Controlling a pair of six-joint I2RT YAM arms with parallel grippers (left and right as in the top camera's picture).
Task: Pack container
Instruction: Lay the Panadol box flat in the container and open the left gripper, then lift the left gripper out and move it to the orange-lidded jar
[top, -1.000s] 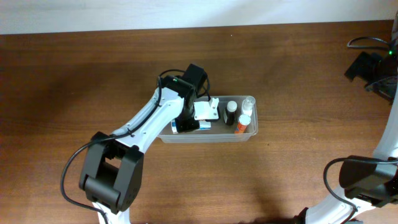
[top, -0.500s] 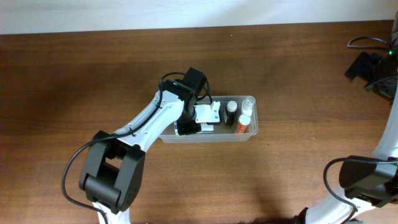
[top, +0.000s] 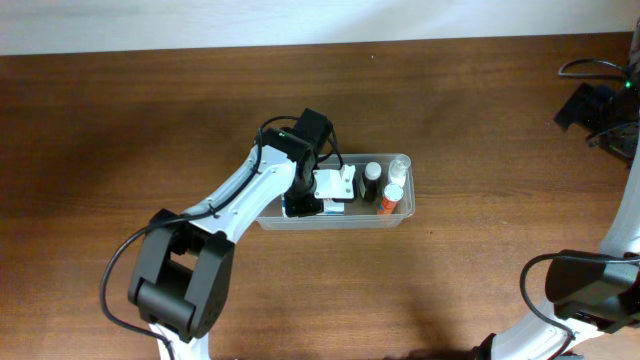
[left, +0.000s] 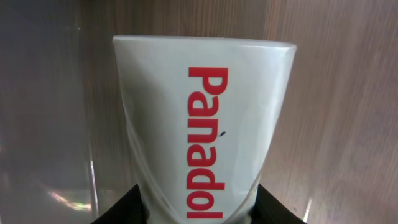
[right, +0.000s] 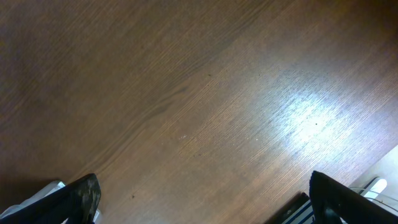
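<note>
Main worry here: the Panadol box (left: 199, 124) was clamped in the left gripper (top: 308, 188), jaws closed down on one end of it. The cardboard looked squeezed narrower where it was held. If it were let go while tilted or not fully down, it could be left propped against the wall of the container (top: 345, 222) or tipped onto the bottles (top: 385, 190). If it were shoved further along, those bottles could be knocked over, since they were packed just beside it. A light tub like that could also be dragged across the table (top: 150, 120) if a finger got caught on its rim. Whether the box was resting on the container's floor couldn't be told from either view.

As for what was where, the clear container was sat directly under the left gripper. Inside it, the box was held at the end nearer the left arm. At the far end three small bottles were grouped: a dark, white-capped one (top: 372, 178), an orange one (top: 391, 202) and a pale clear one (top: 399, 163).

The right gripper (right: 205, 205) was parked well away from the container, jaws spread wide, nothing held, only bare wood seen under it.
</note>
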